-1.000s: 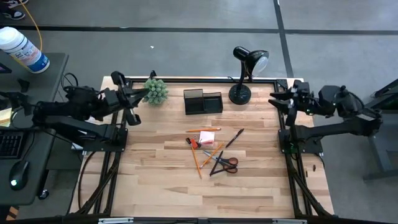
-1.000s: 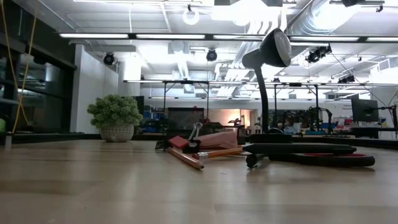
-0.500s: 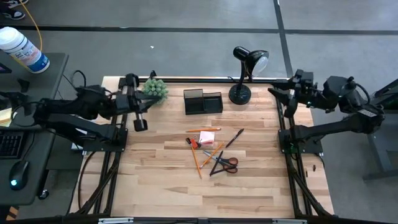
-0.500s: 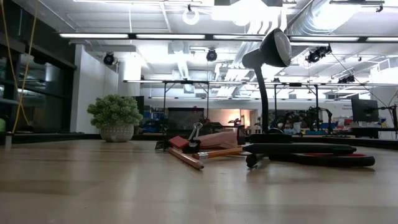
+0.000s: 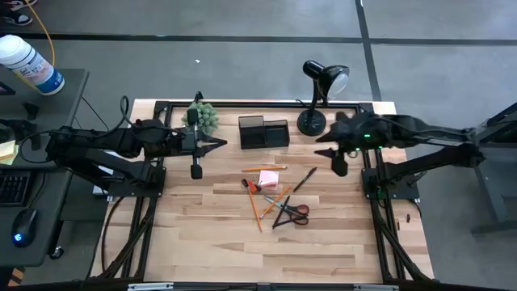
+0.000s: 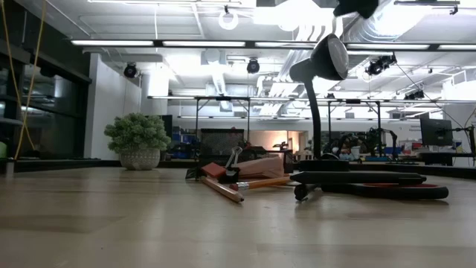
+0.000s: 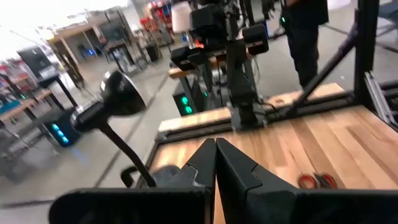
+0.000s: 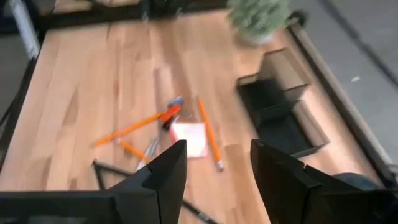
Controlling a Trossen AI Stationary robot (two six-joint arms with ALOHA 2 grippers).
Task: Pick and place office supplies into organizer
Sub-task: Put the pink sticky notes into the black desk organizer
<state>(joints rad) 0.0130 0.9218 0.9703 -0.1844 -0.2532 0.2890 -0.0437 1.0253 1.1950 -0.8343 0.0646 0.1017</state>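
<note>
The office supplies lie loose mid-table: a pink sticky-note pad [image 5: 269,179], orange pencils [image 5: 255,208], a black pen [image 5: 304,179], red-handled scissors [image 5: 292,212] and a small red piece [image 5: 249,185]. The black organizer [image 5: 263,132] stands behind them at the far edge. My left gripper [image 5: 220,144] hovers shut beside the plant, left of the organizer, its fingers pressed together [image 7: 215,152]. My right gripper [image 5: 320,153] hovers open near the lamp's base, above the table. Its fingers [image 8: 166,171] frame the pad [image 8: 191,138] and the organizer [image 8: 280,102] from above without touching them.
A black desk lamp [image 5: 321,95] stands at the far edge, right of the organizer. A green spiky plant [image 5: 202,119] sits to the organizer's left. Black frame rails run along the table's left, right and far sides. Bare wood stretches toward the near edge [image 5: 266,259].
Both arms have swung in from the table's sides. My left gripper has gone toward the right edge, past the plant, staying shut. My right gripper has gone toward the left edge, near the lamp's base, and has tipped downward toward the supplies. Nothing on the table has moved.
</note>
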